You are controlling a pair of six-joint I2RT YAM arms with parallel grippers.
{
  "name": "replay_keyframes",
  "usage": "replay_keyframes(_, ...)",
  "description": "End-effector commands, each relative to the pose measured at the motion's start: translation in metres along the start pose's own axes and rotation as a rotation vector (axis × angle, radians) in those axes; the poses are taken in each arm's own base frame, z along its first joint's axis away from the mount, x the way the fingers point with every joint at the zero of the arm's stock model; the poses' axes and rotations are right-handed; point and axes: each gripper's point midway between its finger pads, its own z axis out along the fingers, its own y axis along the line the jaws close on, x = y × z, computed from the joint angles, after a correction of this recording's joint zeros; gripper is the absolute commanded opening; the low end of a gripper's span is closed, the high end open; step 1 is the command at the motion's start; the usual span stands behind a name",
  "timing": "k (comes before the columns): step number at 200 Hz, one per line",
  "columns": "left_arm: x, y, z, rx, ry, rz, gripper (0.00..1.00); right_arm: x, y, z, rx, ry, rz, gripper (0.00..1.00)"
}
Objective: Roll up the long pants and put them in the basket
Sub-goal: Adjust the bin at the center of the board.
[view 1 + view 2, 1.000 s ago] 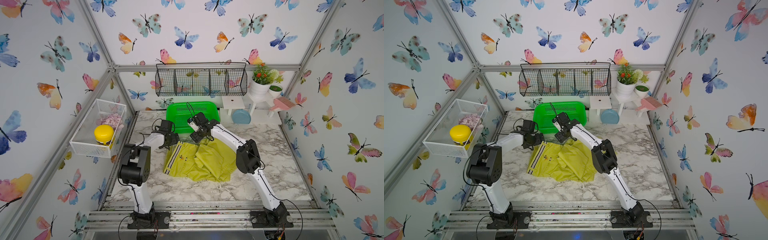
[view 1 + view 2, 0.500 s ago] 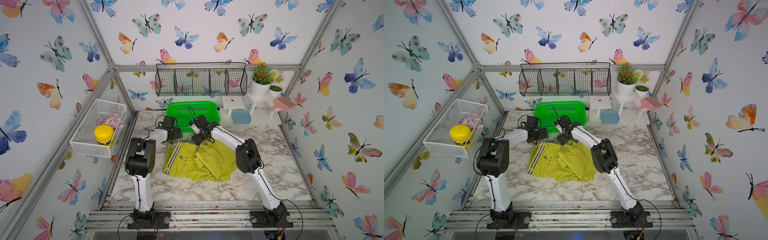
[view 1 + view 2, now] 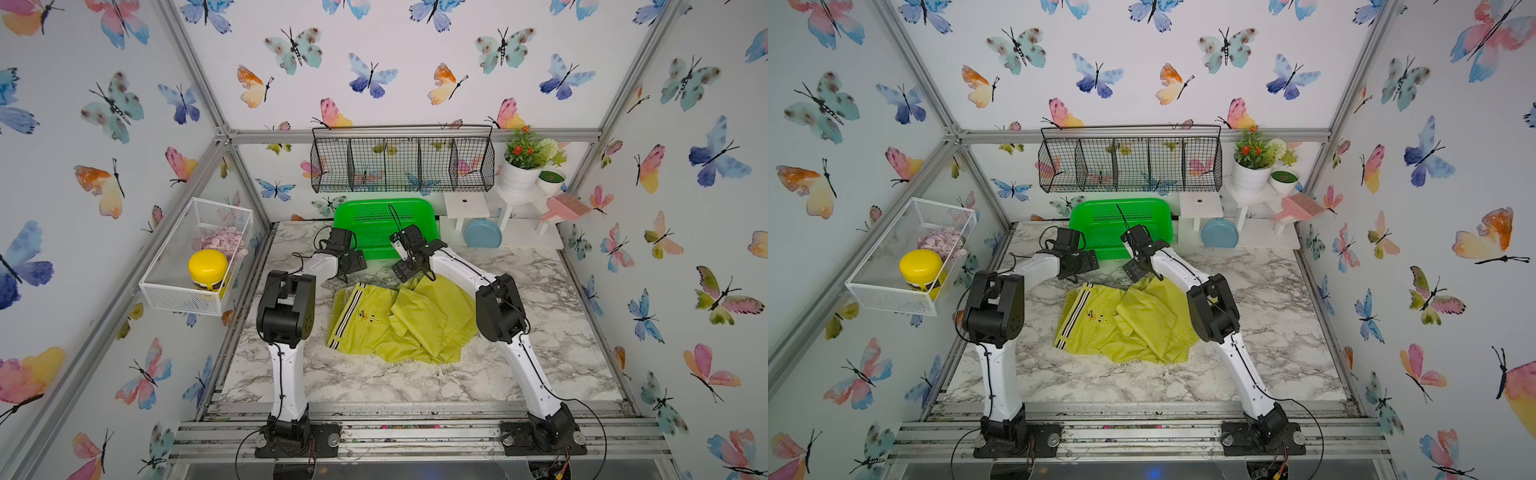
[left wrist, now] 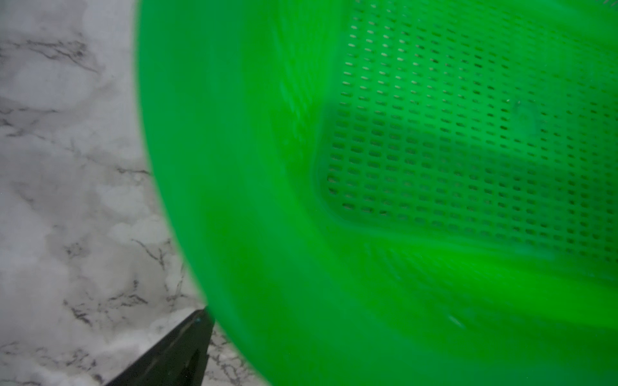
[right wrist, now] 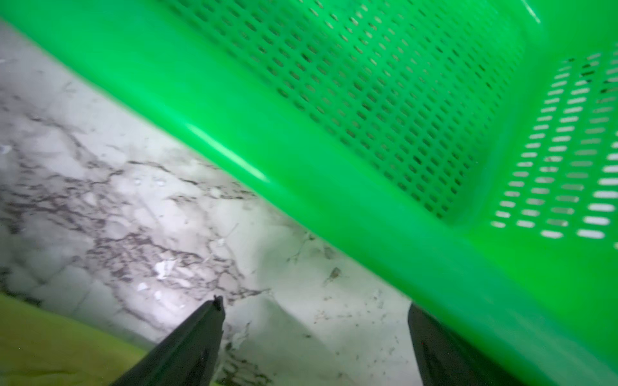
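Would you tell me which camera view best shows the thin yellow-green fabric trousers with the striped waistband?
Both top views: the whole yellow-green fabric trousers lie crumpled, striped waistband visible. The right wrist view catches only a fabric corner; the left wrist view shows none.

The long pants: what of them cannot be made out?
- Right side of the long pants: hidden behind the right arm, both top views.
- Emblem: too small to read, top views.
- Right wrist view: only a corner, cut by the edge.
- Left wrist view: pants outside it; green basket blurred.
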Motion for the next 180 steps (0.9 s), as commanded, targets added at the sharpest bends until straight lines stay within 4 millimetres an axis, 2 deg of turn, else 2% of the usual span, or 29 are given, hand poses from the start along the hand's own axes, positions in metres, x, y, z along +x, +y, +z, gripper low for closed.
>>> replay_keyframes(1, -0.010, 0.002, 0.008, -0.016, -0.026, 0.008, 0.98, -0.001, -0.009, 0.010, 0.008, -0.007, 0.035, 0.93)
replay_keyframes(33, -0.016, 0.000, 0.011, -0.011, -0.029, 0.013, 0.99, 0.005, -0.005, 0.010, -0.016, 0.005, 0.032, 0.93)
replay_keyframes(54, -0.010, 0.005, 0.001, -0.021, -0.025, -0.003, 0.98, 0.003, -0.006, -0.006, -0.023, -0.008, 0.046, 0.94)
replay_keyframes(68, -0.013, 0.006, -0.020, -0.023, -0.066, -0.008, 0.98, -0.003, -0.011, -0.027, -0.014, -0.044, 0.058, 0.94)
replay_keyframes(77, -0.015, 0.008, -0.034, -0.025, -0.091, -0.006, 0.98, -0.008, -0.018, -0.047, 0.006, -0.076, 0.068, 0.95)
replay_keyframes(81, -0.024, 0.006, -0.051, -0.017, -0.126, -0.010, 0.98, -0.010, -0.021, -0.055, 0.013, -0.088, 0.070, 0.95)
replay_keyframes(101, -0.033, 0.007, -0.098, -0.015, -0.197, -0.010, 0.98, -0.012, -0.036, -0.098, 0.061, -0.131, 0.091, 0.96)
replay_keyframes(123, -0.032, 0.008, -0.143, -0.018, -0.229, -0.001, 0.98, -0.005, -0.054, -0.137, 0.137, -0.159, 0.137, 0.98)
replay_keyframes(142, -0.018, 0.006, -0.167, 0.000, -0.173, -0.005, 0.99, 0.001, -0.068, -0.157, 0.195, -0.153, 0.176, 1.00)
replay_keyframes(157, 0.006, -0.002, -0.181, 0.042, -0.077, -0.006, 0.99, 0.011, -0.077, -0.165, 0.217, -0.095, 0.218, 1.00)
replay_keyframes(180, 0.045, -0.017, -0.198, 0.083, 0.005, 0.036, 1.00, 0.042, -0.079, -0.168, 0.175, 0.048, 0.295, 1.00)
